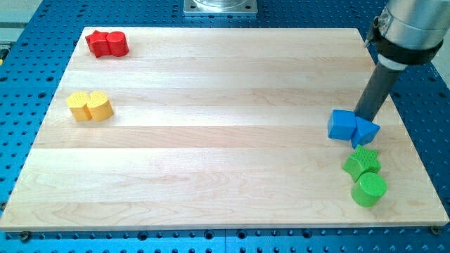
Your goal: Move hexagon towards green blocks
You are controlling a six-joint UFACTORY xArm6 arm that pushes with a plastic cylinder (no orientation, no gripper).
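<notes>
1. right, over at the view's right the dark rod comes down at a slant from the silver and black arm (pixel 408 31), and my tip (pixel 365 117) lands just behind the blue blocks, touching or all but touching their top edge.
2. there's no claw on it, nothing to open or close; it's a bare rod holding nothing, only resting against the blue pair.
3. the blue pair is two pieces pressed together: a blue cube-like block (pixel 342 125) on the left and a blue wedge-shaped block (pixel 365 131) on its right. from here i can't be sure which shape is which.
4. just below them, toward the view's bottom, sit the green blocks: a green star-like block (pixel 363 161) on top and a green cylinder (pixel 369 190) under it, the two touching.
5. the blue wedge-shaped block is very near the green star-like block, with no wood showing between them.
6. far off at the view's top left there's a red pair (pixel 107 43), two red blocks touching, shapes hard to make out.
7. below that, still on the left, a yellow pair (pixel 90 106) stands, two yellow blocks side by side, the right one round.
8. all of it rests on a pale wooden board (pixel 211 140) set on a blue perforated table (pixel 28 84).
</notes>
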